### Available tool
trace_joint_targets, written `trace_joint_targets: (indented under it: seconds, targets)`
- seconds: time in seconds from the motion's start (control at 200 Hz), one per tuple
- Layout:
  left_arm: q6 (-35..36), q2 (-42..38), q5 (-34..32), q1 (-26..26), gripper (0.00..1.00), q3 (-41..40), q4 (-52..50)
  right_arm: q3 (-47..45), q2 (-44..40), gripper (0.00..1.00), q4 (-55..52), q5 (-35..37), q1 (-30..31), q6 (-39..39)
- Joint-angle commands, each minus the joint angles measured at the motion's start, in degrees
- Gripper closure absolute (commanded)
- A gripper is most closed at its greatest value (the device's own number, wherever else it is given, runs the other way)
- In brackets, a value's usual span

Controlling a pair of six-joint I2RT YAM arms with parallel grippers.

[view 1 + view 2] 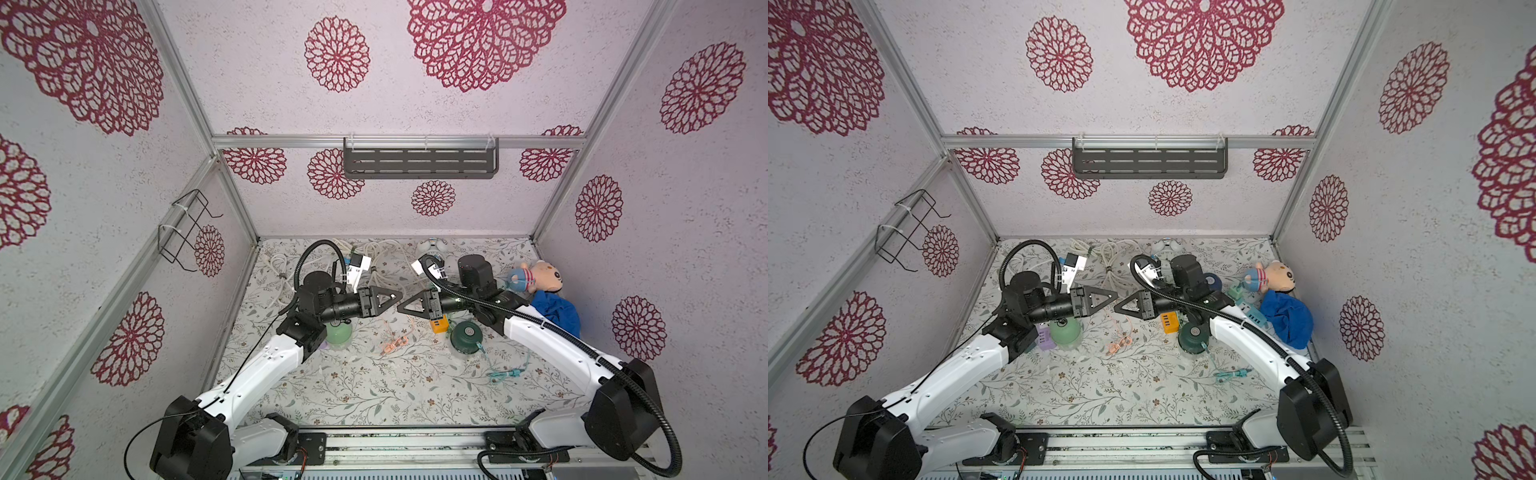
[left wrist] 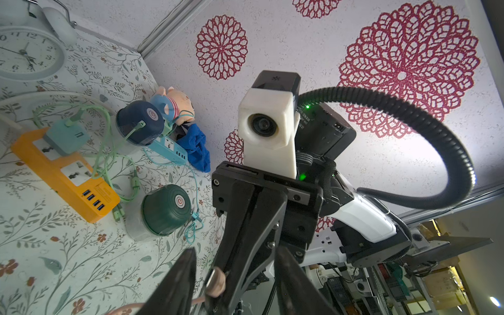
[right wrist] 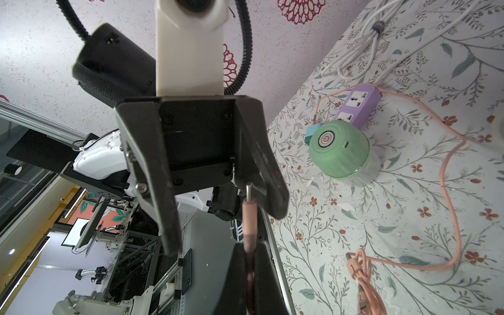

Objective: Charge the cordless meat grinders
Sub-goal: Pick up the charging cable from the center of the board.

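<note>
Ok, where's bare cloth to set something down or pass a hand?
Front centre of the table, from the near edge up to the peach cable. Crowded: the back edge with white cables, and around the dark green grinder and orange power strip.

NON-TASK ITEMS

Alarm clock (image 1: 432, 243): far centre. Plush toy (image 1: 536, 276) lies far right; blue cloth (image 1: 557, 313) lies just beside it, nearer. Orange power strip (image 1: 439, 325) lies right of centre, purple power strip (image 1: 1043, 336) left. Peach cable (image 1: 395, 344) coils at centre.

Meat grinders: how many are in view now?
3: mint green grinder beside the purple strip; dark green grinder by the orange strip; navy grinder beside the blue strip and plush toy.
</note>
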Motion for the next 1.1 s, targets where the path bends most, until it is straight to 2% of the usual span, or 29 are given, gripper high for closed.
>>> trace_joint_targets:
  seconds: [0.0, 0.155, 0.345, 0.405, 0.45, 0.485, 0.576, 0.676, 0.796, 0.841, 0.881, 0.931, 0.971, 1.036, 1.096]
  targets:
    - [1.1, 0.2, 0.0, -0.3, 0.55, -1.1, -0.2, 1.1, -1.5, 1.00, 1.6, -0.4, 0.4, 0.5]
    - [1.1, 0.0, 0.5, -0.3, 0.67, -1.2, 0.1, 1.1, -1.3, 1.00, 1.6, -0.4, 0.4, 0.5]
    - [0.6, 0.2, 1.2, -0.3, 0.93, -1.3, 0.6, 1.3, -1.2, 1.00, 1.2, 0.1, 0.4, 0.3]
    - [0.3, 0.2, 1.0, -0.4, 0.98, -1.3, 0.6, 1.7, -1.1, 1.00, -0.3, 1.1, 0.4, -0.6]
    - [-0.2, 0.2, 0.8, -0.3, 1.00, -1.2, 0.6, 2.0, -1.2, 0.83, -2.3, 2.8, 0.4, -1.8]
    - [-0.7, 0.2, 0.4, -0.3, 1.00, -1.0, 0.2, 2.6, -1.5, 0.76, -4.6, 5.0, 0.3, -3.6]
    - [-0.7, -0.4, -2.5, -0.3, 1.00, 0.1, -3.7, 5.0, -2.9, 0.49, -13.8, 19.5, 0.4, -9.0]
    - [-0.6, -2.0, -10.0, -0.2, 1.00, 2.5, -12.4, 5.1, -6.5, 0.29, -16.9, 31.9, 1.1, -12.8]
    - [-2.5, -3.9, -19.8, -0.3, 1.00, 5.8, -23.1, 6.7, -8.3, 0.12, -20.0, 41.2, 5.4, -17.6]
    - [-3.7, -4.7, -22.3, -0.3, 1.00, 6.1, -24.4, 7.5, -8.1, 0.13, -20.7, 43.4, 7.1, -18.8]
    - [-4.7, -5.2, -23.9, -0.3, 1.00, 6.2, -25.3, 8.1, -7.6, 0.24, -20.9, 44.4, 8.3, -19.4]
    - [-5.1, -5.6, -25.3, -0.2, 1.00, 7.0, -27.5, 9.1, -6.5, 0.42, -21.5, 45.1, 9.2, -19.8]
    - [-5.2, -5.5, -26.0, -0.2, 1.00, 7.8, -29.6, 10.2, -5.4, 0.50, -22.1, 45.6, 10.0, -20.2]
    - [-4.9, -5.5, -26.4, -0.2, 1.00, 8.5, -31.8, 12.2, -3.2, 0.56, -23.2, 46.3, 11.4, -20.8]
    - [-5.5, -5.6, -26.6, -0.3, 1.00, 8.2, -32.1, 13.8, -1.4, 0.56, -23.8, 46.9, 12.8, -21.3]
